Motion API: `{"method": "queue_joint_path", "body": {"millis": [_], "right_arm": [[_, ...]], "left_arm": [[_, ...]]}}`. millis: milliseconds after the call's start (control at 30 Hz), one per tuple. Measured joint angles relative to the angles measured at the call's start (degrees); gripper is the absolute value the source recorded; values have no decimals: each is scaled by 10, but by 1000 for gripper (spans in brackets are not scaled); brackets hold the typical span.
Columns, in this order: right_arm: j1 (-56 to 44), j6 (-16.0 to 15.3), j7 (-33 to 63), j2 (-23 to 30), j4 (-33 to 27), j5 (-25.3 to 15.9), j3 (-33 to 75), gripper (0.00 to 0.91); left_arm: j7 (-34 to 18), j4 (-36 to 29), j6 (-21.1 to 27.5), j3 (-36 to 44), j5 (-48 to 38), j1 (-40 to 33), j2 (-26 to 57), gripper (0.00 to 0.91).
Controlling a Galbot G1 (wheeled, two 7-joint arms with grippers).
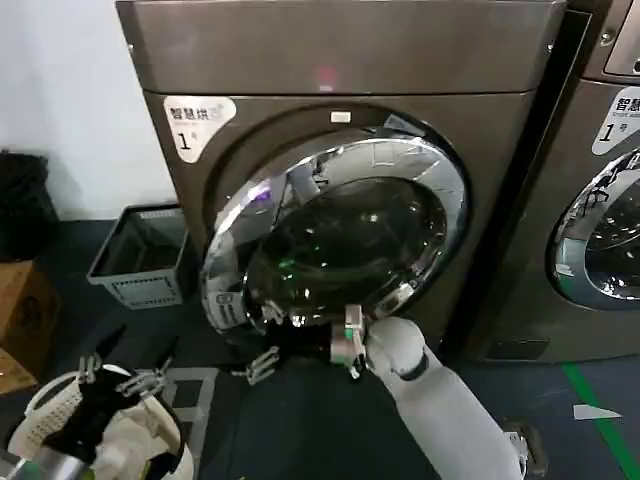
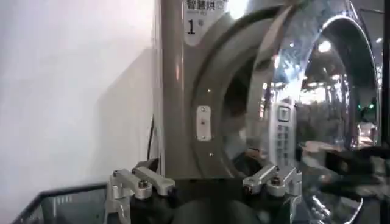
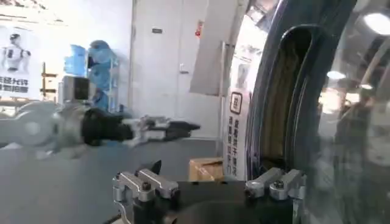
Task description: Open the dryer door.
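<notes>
The bronze-grey dryer (image 1: 330, 50) carries a white sticker marked "1". Its round dryer door (image 1: 340, 240), chrome-rimmed with dark glass, stands ajar: the left edge is swung out and the hinge side is on the right. My right gripper (image 1: 262, 340) is open just under the door's lower left rim, with nothing between its fingers. In the right wrist view the right gripper (image 3: 210, 182) has the door's rim (image 3: 274, 91) close beside it. My left gripper (image 1: 120, 378) hangs open low on the left, away from the machine. The left gripper (image 2: 207, 181) faces the gap between the dryer front (image 2: 177, 91) and the door (image 2: 286, 73).
A grey plastic crate (image 1: 140, 255) stands on the floor left of the dryer. A white laundry basket (image 1: 40, 420) lies under my left arm and a cardboard box (image 1: 20, 310) sits at the far left. A twin machine (image 1: 600, 200) stands to the right.
</notes>
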Motion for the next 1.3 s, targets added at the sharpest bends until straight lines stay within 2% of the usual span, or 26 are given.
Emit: {"method": "queue_joint_path", "body": {"millis": [267, 633, 1300], "right_arm": [[-11, 3, -38, -29, 9, 34, 12, 907], [-27, 36, -100, -57, 10, 34, 26, 907], [-51, 56, -197, -90, 9, 31, 47, 907]], "left_arm": [[1, 26, 23, -25, -49, -29, 45, 907], [-9, 52, 55, -15, -99, -72, 99, 907], [-17, 58, 65, 35, -134, -116, 159, 907]]}}
